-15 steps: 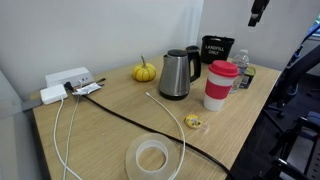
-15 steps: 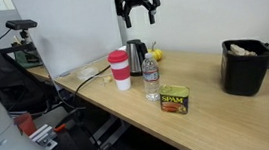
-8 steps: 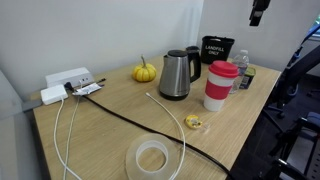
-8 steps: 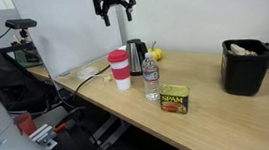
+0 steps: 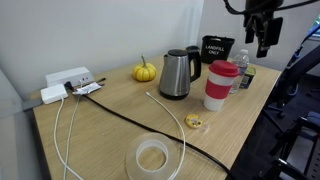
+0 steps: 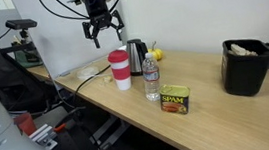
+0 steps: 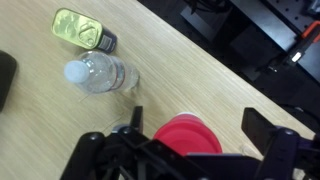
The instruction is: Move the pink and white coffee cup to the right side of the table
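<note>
The pink and white coffee cup (image 5: 221, 85) (image 6: 121, 69) stands upright on the table (image 5: 110, 130) (image 6: 212, 119), next to a steel kettle (image 5: 178, 73). In both exterior views my gripper (image 5: 265, 38) (image 6: 103, 30) hangs open in the air above the cup, not touching it. Looking down in the wrist view, the cup's red lid (image 7: 190, 136) lies below and between the two spread fingers of the gripper (image 7: 200, 125). Nothing is held.
A clear water bottle (image 6: 151, 78) (image 7: 100, 73) and a SPAM can (image 6: 174, 100) (image 7: 82, 28) stand close beside the cup. Also here: a small pumpkin (image 5: 144, 72), tape roll (image 5: 152, 157), power strip with cables (image 5: 68, 82), black bin (image 6: 246, 65).
My gripper has travelled sideways and come down, from high beside the kettle to a spot over the cup. The cup and other objects have not moved.
</note>
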Robot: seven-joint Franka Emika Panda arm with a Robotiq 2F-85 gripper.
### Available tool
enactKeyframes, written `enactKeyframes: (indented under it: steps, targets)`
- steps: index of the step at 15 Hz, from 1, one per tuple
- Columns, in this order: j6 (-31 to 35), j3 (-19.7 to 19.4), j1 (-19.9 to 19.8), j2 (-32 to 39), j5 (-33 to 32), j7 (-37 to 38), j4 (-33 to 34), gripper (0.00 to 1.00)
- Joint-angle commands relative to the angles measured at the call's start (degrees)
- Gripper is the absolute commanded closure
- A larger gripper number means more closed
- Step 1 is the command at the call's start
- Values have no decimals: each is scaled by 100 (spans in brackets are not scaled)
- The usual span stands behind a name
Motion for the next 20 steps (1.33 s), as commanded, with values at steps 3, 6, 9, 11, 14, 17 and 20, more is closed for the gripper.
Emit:
enactKeyframes:
  steps: [3,6,9,11,14,17,20]
  targets:
    - [-15,229,102,108,-399,28,14,0]
    - [-16,204,94,108,-396,31,15,0]
    - [-16,199,93,108,-396,31,16,0]
    - [-16,199,93,108,-396,31,15,0]
    - [-189,435,265,85,-493,36,91,0]
    - [-403,723,567,68,-489,-116,142,0]
    - [-362,1076,879,210,-732,-144,198,0]
